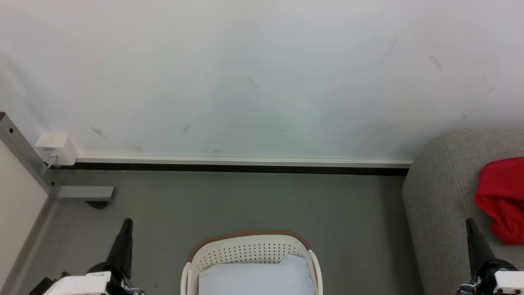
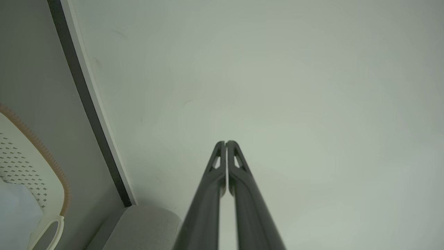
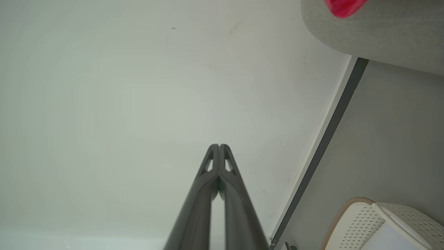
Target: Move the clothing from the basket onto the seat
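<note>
On woven grey seat, crumpled red clothing

Even soft light, faint shadows; wrist views blurred near lens.

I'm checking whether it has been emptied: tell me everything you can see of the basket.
The basket is white plastic, its wall dotted with small round holes, with a tan-brown rim and white side handles. It stands upright on the grey floor, its near part cut off by the head view's edge. A smooth pale bluish-white pad lies inside, against the far wall. No red fabric shows in the part in view; the clothing lies apart on the seat.
</note>
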